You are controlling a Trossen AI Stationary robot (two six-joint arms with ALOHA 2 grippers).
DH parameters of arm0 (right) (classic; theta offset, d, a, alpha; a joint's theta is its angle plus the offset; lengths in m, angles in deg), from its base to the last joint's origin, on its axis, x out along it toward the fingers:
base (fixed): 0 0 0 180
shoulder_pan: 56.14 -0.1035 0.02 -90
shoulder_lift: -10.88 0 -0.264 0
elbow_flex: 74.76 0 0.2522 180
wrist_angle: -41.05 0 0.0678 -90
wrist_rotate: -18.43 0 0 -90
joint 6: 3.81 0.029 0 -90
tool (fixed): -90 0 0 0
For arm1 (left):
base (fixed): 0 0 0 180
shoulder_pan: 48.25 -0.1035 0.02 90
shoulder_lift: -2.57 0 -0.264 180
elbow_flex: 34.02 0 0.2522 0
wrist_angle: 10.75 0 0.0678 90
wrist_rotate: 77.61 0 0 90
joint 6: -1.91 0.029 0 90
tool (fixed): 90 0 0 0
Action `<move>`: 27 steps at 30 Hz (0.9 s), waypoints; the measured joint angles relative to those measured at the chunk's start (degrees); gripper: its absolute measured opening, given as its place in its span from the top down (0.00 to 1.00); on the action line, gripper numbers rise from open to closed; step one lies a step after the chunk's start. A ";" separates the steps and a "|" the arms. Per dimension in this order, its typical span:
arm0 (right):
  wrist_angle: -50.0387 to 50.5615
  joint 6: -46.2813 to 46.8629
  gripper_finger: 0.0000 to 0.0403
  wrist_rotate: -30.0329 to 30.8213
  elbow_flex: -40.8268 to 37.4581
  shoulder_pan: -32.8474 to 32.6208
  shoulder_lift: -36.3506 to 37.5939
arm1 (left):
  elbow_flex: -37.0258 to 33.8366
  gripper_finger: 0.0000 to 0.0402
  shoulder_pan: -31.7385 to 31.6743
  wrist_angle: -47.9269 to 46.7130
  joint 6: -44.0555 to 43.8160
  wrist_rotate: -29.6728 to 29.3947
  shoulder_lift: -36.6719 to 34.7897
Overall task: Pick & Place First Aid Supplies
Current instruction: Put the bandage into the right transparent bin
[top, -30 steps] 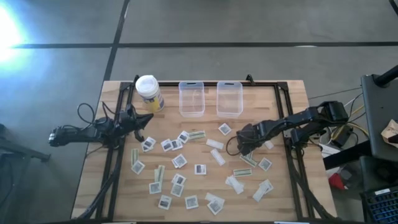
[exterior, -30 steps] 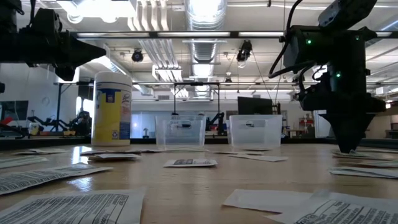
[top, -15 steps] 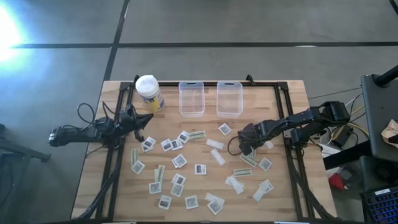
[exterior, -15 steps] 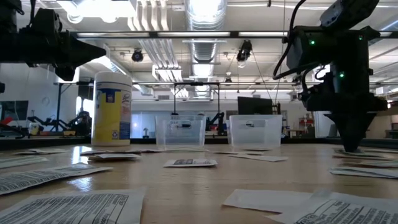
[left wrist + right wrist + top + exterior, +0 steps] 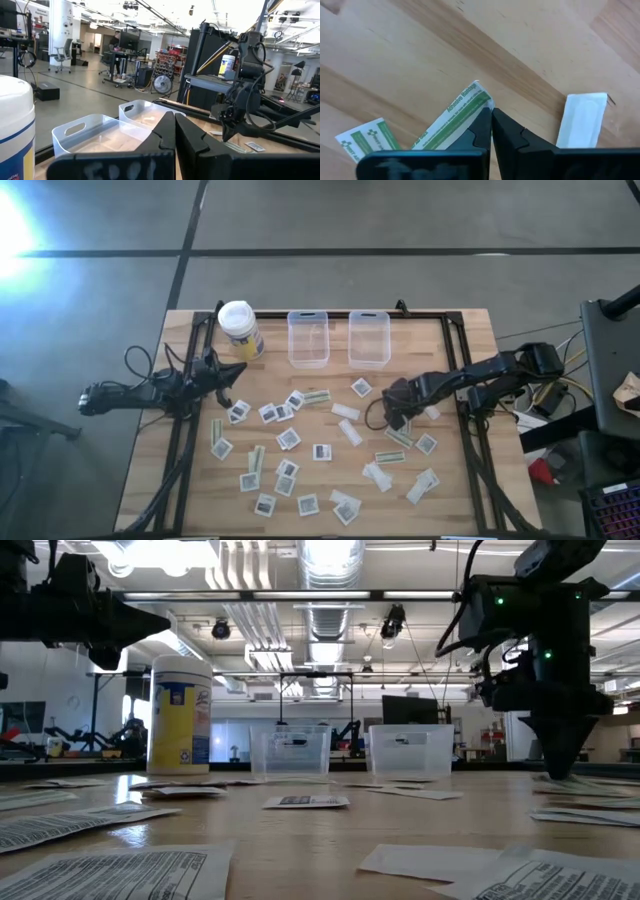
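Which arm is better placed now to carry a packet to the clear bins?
The right. Its pincer is shut on the green-striped bandage strip at the table; the left pincer, shut and empty, hovers near the yellow container.

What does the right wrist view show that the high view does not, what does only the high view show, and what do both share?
Only the right wrist view shows the printed words on the green-striped bandage strip at the shut jaws of the right gripper. Only the high view shows the two clear bins, the yellow container and the left gripper. Both show the wooden table.

"Adhesive Bandage" reads in green on the green-striped strip packet (image 5: 455,117).
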 joint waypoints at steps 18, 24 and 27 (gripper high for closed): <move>0.86 -6.80 0.98 6.45 5.62 0.54 12.44 | 0.02 1.00 0.00 0.08 0.08 0.00 0.00; 0.59 -13.55 0.98 14.14 10.14 4.12 17.45 | 0.02 1.00 0.00 0.46 0.34 0.00 0.00; -0.44 -18.61 0.98 18.68 12.79 6.92 18.83 | 0.02 1.00 0.00 0.50 0.36 0.00 0.00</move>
